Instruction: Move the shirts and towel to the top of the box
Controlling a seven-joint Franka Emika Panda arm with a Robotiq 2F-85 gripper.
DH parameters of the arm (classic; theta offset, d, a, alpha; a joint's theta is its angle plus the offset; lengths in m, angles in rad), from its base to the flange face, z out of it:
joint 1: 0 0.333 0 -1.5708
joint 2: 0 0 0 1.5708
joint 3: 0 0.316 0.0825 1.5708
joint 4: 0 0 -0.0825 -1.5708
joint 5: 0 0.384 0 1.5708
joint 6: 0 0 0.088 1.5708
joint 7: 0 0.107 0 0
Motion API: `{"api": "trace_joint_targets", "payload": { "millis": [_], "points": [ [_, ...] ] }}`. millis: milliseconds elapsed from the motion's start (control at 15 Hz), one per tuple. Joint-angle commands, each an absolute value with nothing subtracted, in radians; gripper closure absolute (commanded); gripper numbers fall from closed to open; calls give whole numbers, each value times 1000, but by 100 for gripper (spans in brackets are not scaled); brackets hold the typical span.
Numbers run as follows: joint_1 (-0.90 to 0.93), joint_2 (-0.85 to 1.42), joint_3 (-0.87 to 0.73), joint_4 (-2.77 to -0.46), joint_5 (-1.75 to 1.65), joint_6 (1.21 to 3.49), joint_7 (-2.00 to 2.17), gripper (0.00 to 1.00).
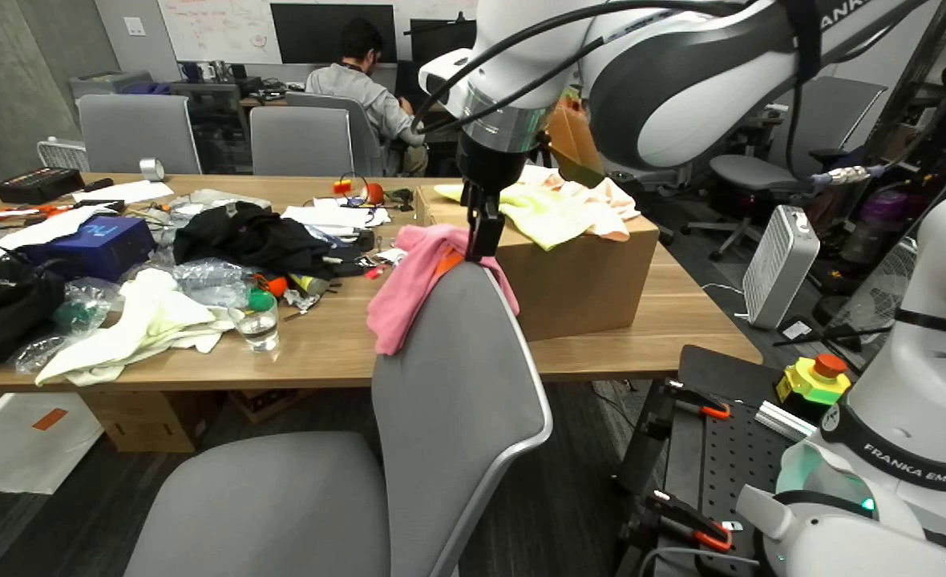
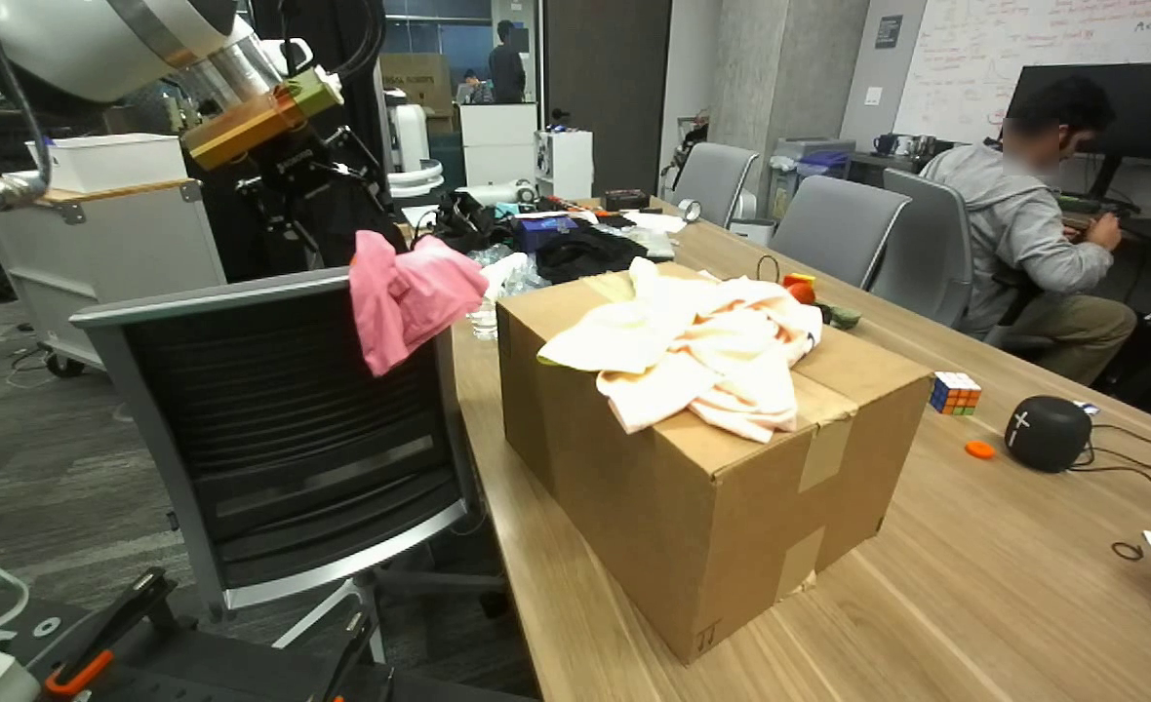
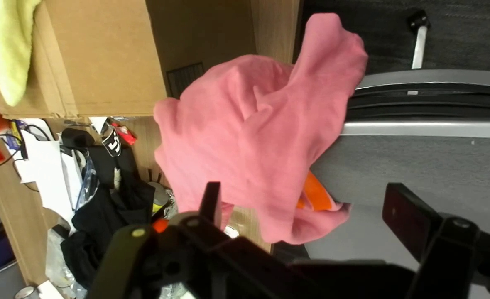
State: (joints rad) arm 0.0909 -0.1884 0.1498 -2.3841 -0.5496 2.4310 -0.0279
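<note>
A pink cloth with an orange patch (image 1: pixel 409 284) hangs over the top of a grey chair's backrest; it also shows in an exterior view (image 2: pixel 417 292) and in the wrist view (image 3: pixel 245 133). My gripper (image 3: pixel 305 193) is open, its fingers apart on either side of the cloth near its orange patch. In an exterior view the gripper (image 1: pixel 483 236) points down at the chair top by the cloth. The cardboard box (image 2: pixel 615 497) stands on the table. A yellow cloth (image 1: pixel 545 210) and a peach cloth (image 2: pixel 722 366) lie crumpled on its top. A pale cloth (image 1: pixel 144 324) lies on the table.
The grey chair (image 1: pixel 457 377) stands against the table edge beside the box. A water glass (image 1: pixel 259 327), a black cloth (image 1: pixel 240 240), a blue box (image 1: pixel 100 244) and plastic bags crowd the table. A speaker (image 2: pixel 1048 434) and a puzzle cube (image 2: pixel 955 393) stand beyond the box. A person sits behind.
</note>
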Motion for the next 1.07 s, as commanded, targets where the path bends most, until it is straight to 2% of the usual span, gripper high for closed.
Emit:
{"api": "trace_joint_targets", "payload": {
  "millis": [0,1000],
  "points": [
    [70,-136,162,-2326,-632,2456,66,0],
    [59,-29,111,-2264,-871,2431,286,0]
  ]
}}
